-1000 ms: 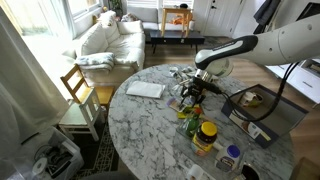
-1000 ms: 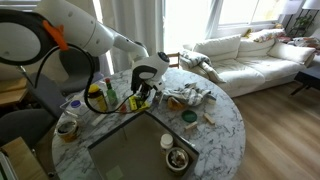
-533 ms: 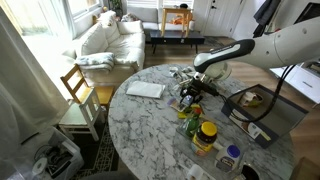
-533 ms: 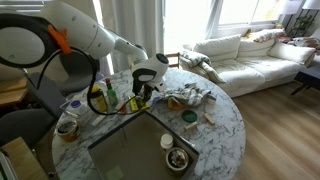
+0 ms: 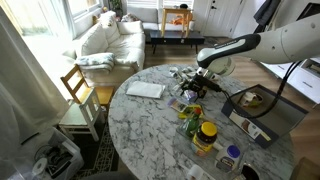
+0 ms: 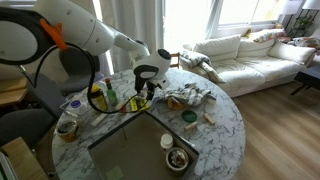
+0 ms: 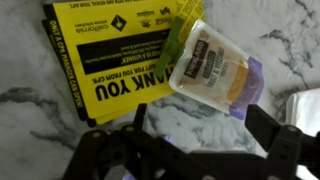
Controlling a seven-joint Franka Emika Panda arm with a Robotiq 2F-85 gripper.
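Snack packet [image 7: 210, 75]: lies flat and tilted on the marble desk [image 7: 40, 120], one corner overlapping the right edge of the yellow leaflet [image 7: 110, 60]. A green strip [image 7: 178, 35] pokes out where the two meet.

Gripper [image 7: 200, 135]: hangs just above the desk, below the leaflet's lower right corner in the wrist view. Jaws stand wide and hold nothing (too small to read in the exterior views).

Risks, as judged:
- The packet looks thin and glossy, so a pinch from above could skid off or crumple it.
- Given the overlap, a low jaw could catch the leaflet and drag both.
- A jar [image 5: 205, 135] near the leaflet could be nudged by the wrist.
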